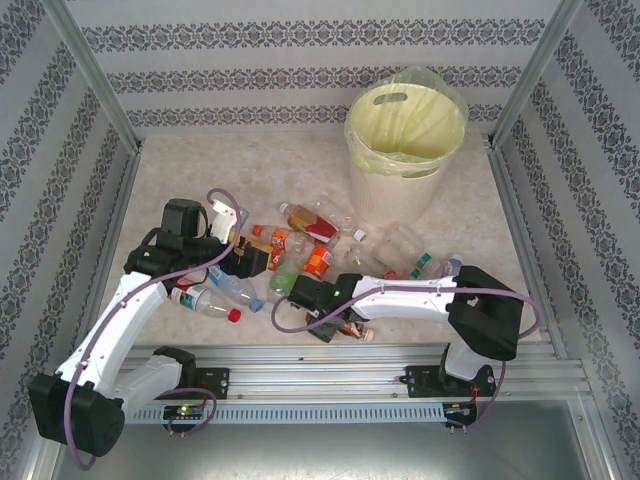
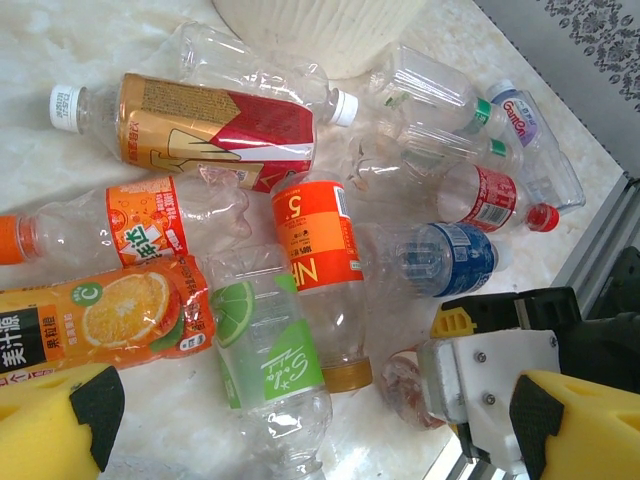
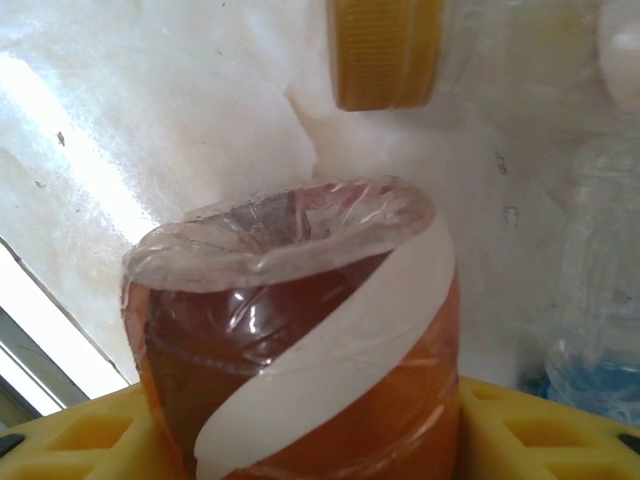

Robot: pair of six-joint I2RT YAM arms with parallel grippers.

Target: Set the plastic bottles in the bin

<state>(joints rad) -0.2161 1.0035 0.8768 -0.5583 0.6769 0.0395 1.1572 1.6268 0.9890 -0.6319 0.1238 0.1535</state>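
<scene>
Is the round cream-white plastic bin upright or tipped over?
Upright. The round cream-white plastic bin stands on its base on the table, its open mouth facing up.

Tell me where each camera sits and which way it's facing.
Top external: above and behind both arms, looking down on them, the bottles and the bin.
Left wrist: over the bottles, facing the bin; own yellow fingers at the bottom corners.
Right wrist: low, close on a brown-labelled bottle between its fingers.
Shared: the bin, in top and left wrist.
</scene>
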